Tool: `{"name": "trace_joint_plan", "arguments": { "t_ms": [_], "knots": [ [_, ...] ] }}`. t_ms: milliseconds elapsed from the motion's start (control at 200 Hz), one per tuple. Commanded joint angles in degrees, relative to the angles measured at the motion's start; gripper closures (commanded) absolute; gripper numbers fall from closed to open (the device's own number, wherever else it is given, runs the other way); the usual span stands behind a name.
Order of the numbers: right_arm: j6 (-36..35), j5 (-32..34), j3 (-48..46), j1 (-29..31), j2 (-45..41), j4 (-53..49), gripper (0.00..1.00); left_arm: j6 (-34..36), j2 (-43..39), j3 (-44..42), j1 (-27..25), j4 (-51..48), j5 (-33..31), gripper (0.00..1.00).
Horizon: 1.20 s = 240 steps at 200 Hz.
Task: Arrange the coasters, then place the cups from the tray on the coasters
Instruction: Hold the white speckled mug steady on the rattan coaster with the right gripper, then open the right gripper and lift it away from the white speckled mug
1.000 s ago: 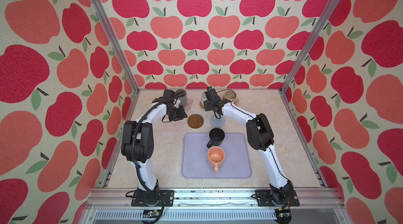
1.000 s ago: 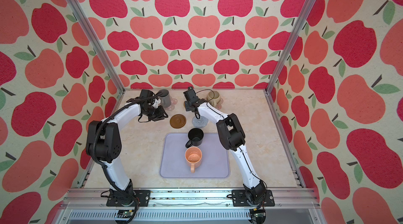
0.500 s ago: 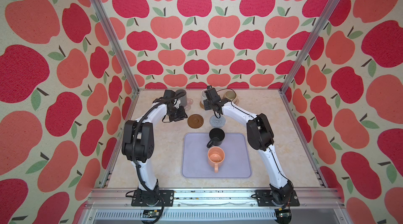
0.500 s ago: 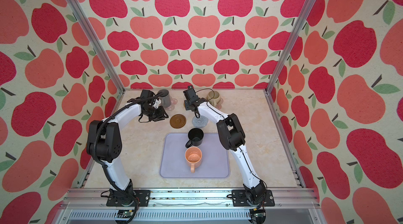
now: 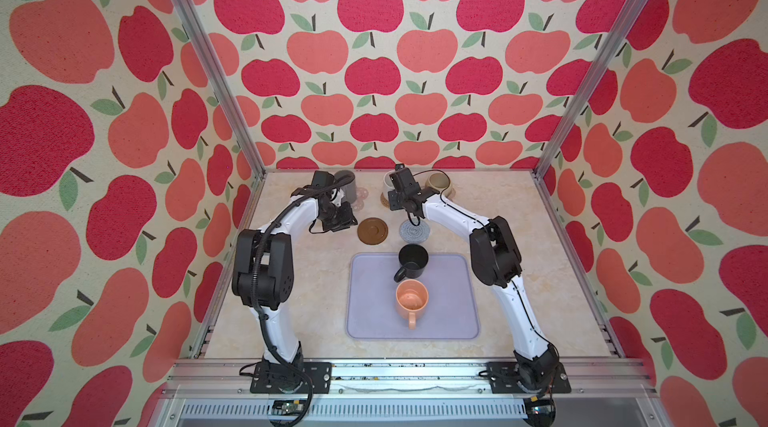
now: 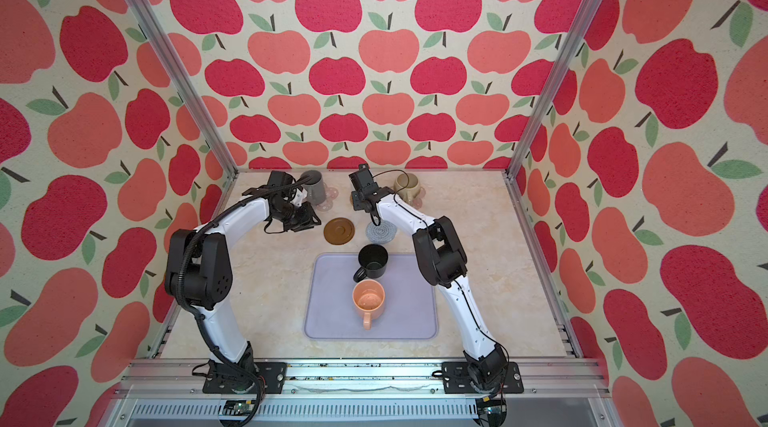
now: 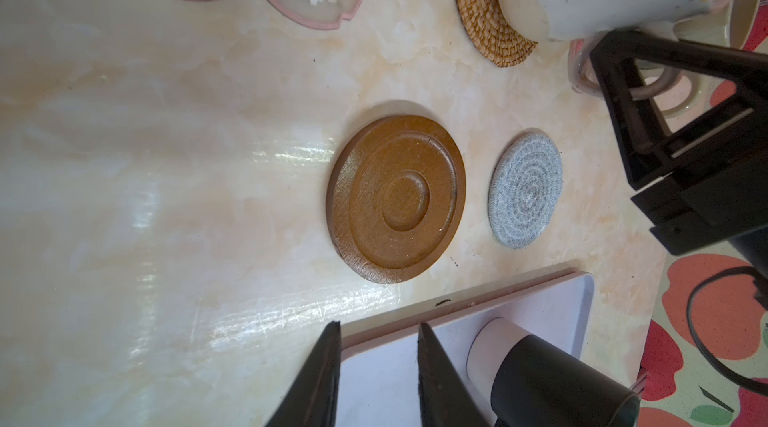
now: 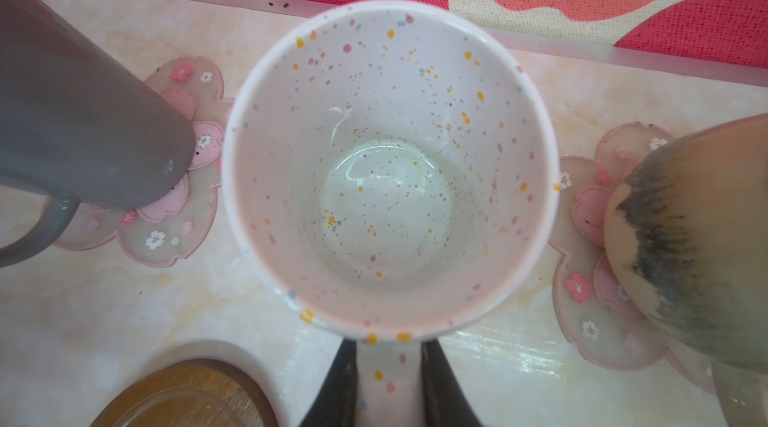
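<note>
My right gripper is shut on the handle of the speckled white cup, which stands upright over the tan rattan coaster at the back. The grey cup sits on a pink flower coaster. On the other pink coaster sits the beige-olive cup. The brown disc and the grey crocheted coaster lie bare. The black cup and the peach cup stand on the lavender tray. Left of the brown disc, my left gripper hangs open and holds nothing.
The back wall runs close behind the row of cups. Metal frame posts stand at both back corners. The tray's far rim lies just in front of the two bare coasters. Bare marble tabletop lies to the left and right of the tray.
</note>
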Motion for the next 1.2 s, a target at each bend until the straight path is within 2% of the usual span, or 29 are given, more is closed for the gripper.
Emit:
{"name": "trace_joint_plan", "arguments": {
  "t_ms": [0,190,290,610,946,1196],
  "knots": [
    [1.3,0.8,1.1,0.0,0.3,3.4,1.0,-0.3,0.8,0.4,-0.1,-0.8,0.5,0.67],
    [1.3,0.7,0.0,0.0,0.2,3.3,1.0,-0.3,0.7,0.4,-0.1,-1.0,0.4,0.67],
    [1.6,0.2,-0.3,0.0,0.1,2.8,0.96,-0.3,0.6,0.4,-0.1,-1.2,0.4,0.67],
    [3.2,-0.4,-1.5,0.4,-1.1,1.1,0.66,-0.3,0.8,0.8,-0.2,-1.3,0.5,0.67],
    [4.0,-0.5,-5.2,0.4,-5.6,2.0,0.59,-0.1,0.0,0.4,-0.5,-1.9,0.2,0.66],
    [2.8,-0.3,-12.5,0.3,-13.9,4.6,0.55,0.8,-3.4,-1.0,-0.9,-3.3,-1.1,0.66]
  ]
}}
